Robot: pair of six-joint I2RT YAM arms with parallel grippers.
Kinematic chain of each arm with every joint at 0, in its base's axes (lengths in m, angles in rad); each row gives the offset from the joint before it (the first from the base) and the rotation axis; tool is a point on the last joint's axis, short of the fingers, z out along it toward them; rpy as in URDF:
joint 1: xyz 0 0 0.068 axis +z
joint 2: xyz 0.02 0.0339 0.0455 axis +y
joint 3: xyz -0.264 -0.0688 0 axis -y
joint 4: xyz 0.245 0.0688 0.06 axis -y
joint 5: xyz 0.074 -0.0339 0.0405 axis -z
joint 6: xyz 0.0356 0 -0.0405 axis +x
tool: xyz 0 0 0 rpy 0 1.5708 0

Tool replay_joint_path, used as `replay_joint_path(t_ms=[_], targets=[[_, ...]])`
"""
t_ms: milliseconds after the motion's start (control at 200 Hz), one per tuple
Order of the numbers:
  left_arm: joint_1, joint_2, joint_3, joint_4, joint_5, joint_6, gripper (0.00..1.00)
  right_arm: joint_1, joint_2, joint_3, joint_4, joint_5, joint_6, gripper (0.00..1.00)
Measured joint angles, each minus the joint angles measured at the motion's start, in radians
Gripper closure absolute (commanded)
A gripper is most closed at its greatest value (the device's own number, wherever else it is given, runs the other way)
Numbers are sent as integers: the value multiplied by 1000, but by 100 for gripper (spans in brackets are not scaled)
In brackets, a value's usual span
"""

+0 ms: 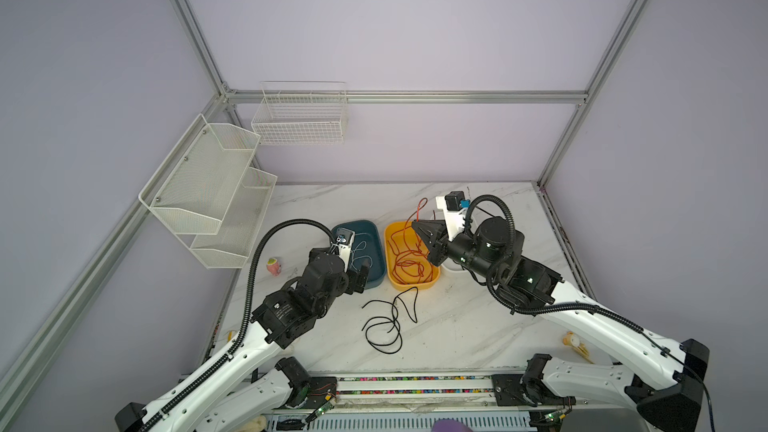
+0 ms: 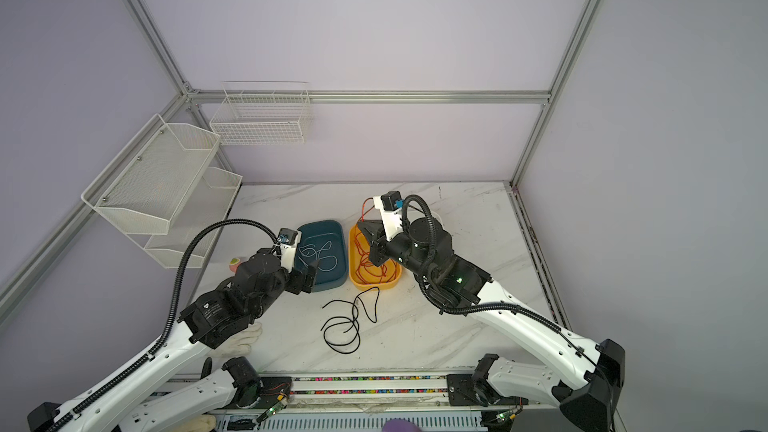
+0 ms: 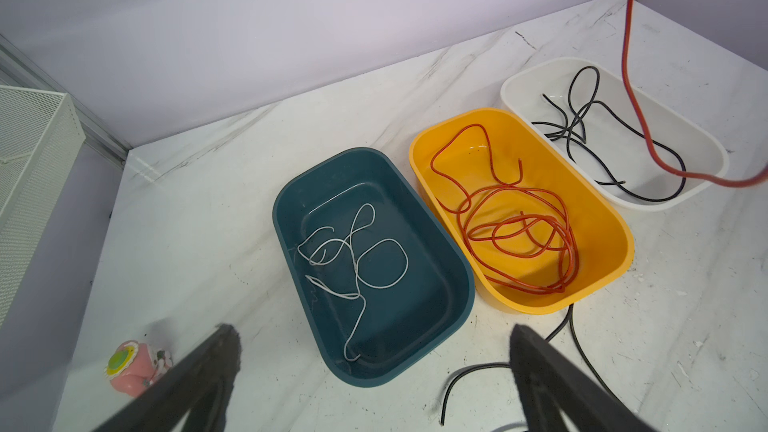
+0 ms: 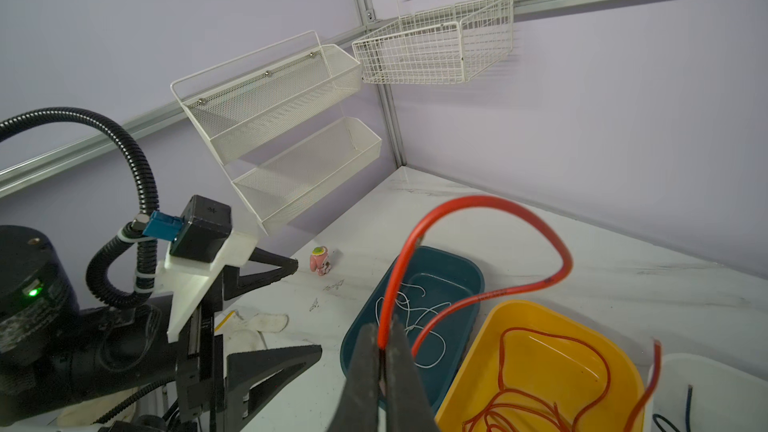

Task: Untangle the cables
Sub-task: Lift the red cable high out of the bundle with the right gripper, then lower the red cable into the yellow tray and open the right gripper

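Orange cable [image 4: 478,200] rides high, clamped in the right gripper [image 4: 383,331] above the yellow tub [image 3: 536,305], likely feeding in with its own colour. White cable [image 3: 380,287] lies in the teal tub [image 3: 374,371]. Left gripper [image 3: 372,330] hovers, jaws spread wide, near the loose black cable [image 1: 393,314] on the table [image 1: 457,326].

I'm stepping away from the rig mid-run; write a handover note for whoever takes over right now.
Left gripper: open, empty, near the blue tub.
Right gripper: fingers shut on an orange cable, raised over the yellow tub.
Done: white cable in the blue tub, orange coils in the yellow tub, one black cable in the white tub.
Left: release the orange cable into its tub; a second black cable lies looped on the table.
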Motion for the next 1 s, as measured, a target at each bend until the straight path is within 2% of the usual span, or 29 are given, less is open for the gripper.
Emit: replay_joint_path(t_ms=[325,520,1000], targets=[[0,0,0,0,0,0,0,-105,66,-32,32,-95,15,100],[0,0,0,0,0,0,0,-129,140,-48,72,-138,23,100],[0,0,0,0,0,4,0,-150,330,-162,180,-76,104,100]])
